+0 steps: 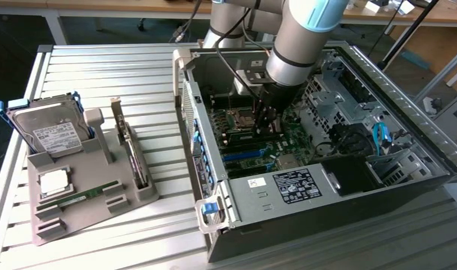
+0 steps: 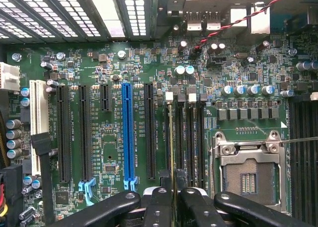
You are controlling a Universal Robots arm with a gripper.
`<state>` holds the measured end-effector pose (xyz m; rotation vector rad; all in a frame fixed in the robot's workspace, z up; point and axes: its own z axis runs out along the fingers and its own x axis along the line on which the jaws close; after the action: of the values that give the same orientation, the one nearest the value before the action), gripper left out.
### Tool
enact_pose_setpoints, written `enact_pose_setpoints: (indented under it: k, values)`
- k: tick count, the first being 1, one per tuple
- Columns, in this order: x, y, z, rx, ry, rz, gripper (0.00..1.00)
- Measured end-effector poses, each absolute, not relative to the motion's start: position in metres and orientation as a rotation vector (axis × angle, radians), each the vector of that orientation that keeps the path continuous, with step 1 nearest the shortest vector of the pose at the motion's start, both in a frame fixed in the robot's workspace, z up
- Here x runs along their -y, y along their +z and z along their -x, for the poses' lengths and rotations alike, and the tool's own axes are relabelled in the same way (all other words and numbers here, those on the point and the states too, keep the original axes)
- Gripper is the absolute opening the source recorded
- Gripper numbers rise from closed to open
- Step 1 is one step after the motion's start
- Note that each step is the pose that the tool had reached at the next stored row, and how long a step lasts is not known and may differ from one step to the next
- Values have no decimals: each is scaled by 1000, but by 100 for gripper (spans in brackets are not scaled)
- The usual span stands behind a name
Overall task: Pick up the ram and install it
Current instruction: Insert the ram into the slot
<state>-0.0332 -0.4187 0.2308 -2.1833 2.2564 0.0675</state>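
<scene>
While the gripper (image 2: 173, 199) pinches the ram (image 2: 172, 137) edge-on between nearly closed fingers, just beside the CPU socket (image 2: 247, 175), any tilt or offset from the memory slot (image 2: 180, 137) could jam the stick or stress the motherboard (image 2: 99, 68).

My exterior view looks down from high up at the table (image 1: 100, 236) and open case (image 1: 408, 140). My wrist view faces straight down, close over the motherboard (image 2: 99, 68); both share it.
</scene>
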Motion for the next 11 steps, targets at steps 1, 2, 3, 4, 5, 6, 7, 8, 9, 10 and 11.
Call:
enact_pose_setpoints:
  k: [1,2,3,4,5,6,7,8,9,10,11]
  values:
    - [419,231,33,-2256,67,2183,13]
    - [419,231,33,-2256,67,2183,20]
    - [419,231,33,-2256,67,2183,20]
    - [419,231,33,-2256,68,2183,27]
    - [419,231,33,-2256,68,2183,27]
    - [419,231,33,-2257,67,2183,27]
    - [419,232,33,-2256,67,2183,27]
    - [419,234,33,-2257,67,2183,27]
    - [419,237,33,-2257,67,2183,27]
    - [419,240,33,-2256,67,2183,27]
    - [419,242,33,-2257,67,2183,27]
